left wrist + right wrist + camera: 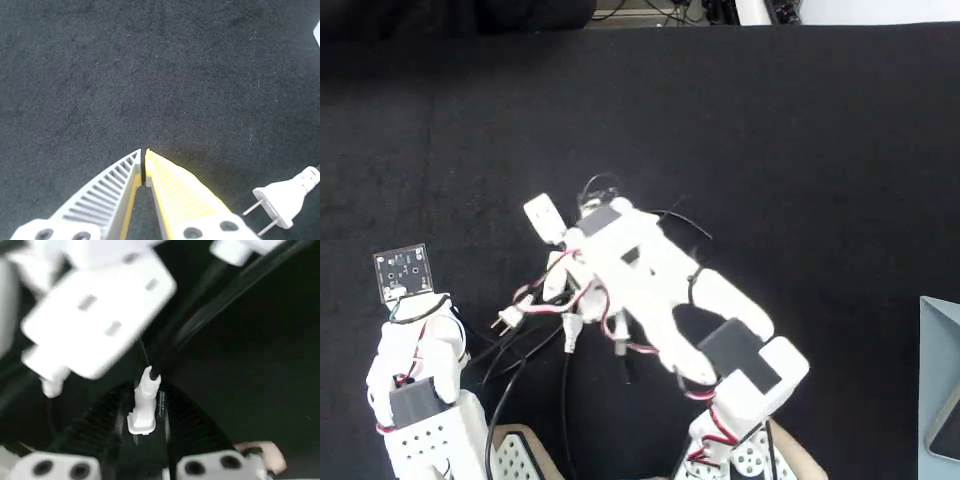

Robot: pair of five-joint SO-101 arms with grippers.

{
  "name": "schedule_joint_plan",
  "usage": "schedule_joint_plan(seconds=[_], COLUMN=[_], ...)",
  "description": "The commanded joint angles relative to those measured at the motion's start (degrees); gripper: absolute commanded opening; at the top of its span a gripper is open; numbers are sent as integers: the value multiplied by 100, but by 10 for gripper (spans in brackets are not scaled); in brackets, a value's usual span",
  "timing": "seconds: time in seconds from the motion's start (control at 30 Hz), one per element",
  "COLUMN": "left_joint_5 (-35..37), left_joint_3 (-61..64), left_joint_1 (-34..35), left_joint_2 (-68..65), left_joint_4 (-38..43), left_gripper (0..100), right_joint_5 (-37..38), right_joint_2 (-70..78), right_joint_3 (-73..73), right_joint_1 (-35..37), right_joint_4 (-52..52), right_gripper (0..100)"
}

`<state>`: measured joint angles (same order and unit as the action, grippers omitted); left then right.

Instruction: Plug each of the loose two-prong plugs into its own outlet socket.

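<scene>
In the right wrist view my right gripper (145, 390) is shut on a white plug (143, 410) whose black cable (210, 305) runs away from the jaws; its prongs are hidden. Just beyond lies the white outlet block (100, 315) with narrow slots. From above, the block (545, 218) sits at the end of the right arm (650, 280). Loose white plugs (510, 318) (570, 335) lie below it among black cables. My left gripper (144, 154) is shut and empty over bare cloth, and a two-prong plug (280, 200) lies off to its side.
Black cloth covers the table (770, 150). The left arm (415, 360) stands at the front left with a small dark circuit board (403, 272) at its tip. A grey object (942, 380) pokes in at the right edge. Tangled cables (520, 370) run toward the front.
</scene>
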<state>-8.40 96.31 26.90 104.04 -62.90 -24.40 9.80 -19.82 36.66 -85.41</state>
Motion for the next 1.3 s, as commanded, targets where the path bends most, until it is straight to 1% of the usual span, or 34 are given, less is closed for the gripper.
schedule_joint_plan(seconds=[0.0, 0.13, 0.33, 0.5, 0.67, 0.77, 0.87, 0.97, 1.07, 1.2, 1.27], left_joint_5=[0, -9, -9, -9, -9, -18, -9, 18, 26, 26, 26], left_joint_3=[101, 101, 101, 101, 101, -163, -681, -1226, -1692, -2202, -2457], left_joint_1=[57, 57, 57, 57, 4, 4, -4, -110, -541, -1332, -1587], left_joint_2=[9, 9, 9, 9, 18, 26, 26, 26, 26, 26, 26], left_joint_4=[114, 114, 114, 114, 158, 167, 123, 167, 167, 167, 167], left_gripper=[29, 29, 29, 29, 29, 30, 30, 30, 30, 30, 30], right_joint_5=[510, 1073, 2215, 2848, 3455, 3552, 3560, 3560, 3578, 3587, 3587], right_joint_2=[-391, -1367, -3046, -4426, -5736, -6273, -6642, -6923, -7152, -7424, -7538], right_joint_3=[374, 154, -664, -1103, -1323, -1569, -1798, -2097, -2484, -3046, -3310], right_joint_1=[-404, -791, -1371, -1776, -2022, -2048, -2057, -2031, -2031, -2013, -2013], right_joint_4=[-519, -615, -589, -580, -607, -589, -607, -413, 141, 958, 1248], right_gripper=[11, 11, 11, 11, 11, 11, 11, 11, 11, 11, 11])
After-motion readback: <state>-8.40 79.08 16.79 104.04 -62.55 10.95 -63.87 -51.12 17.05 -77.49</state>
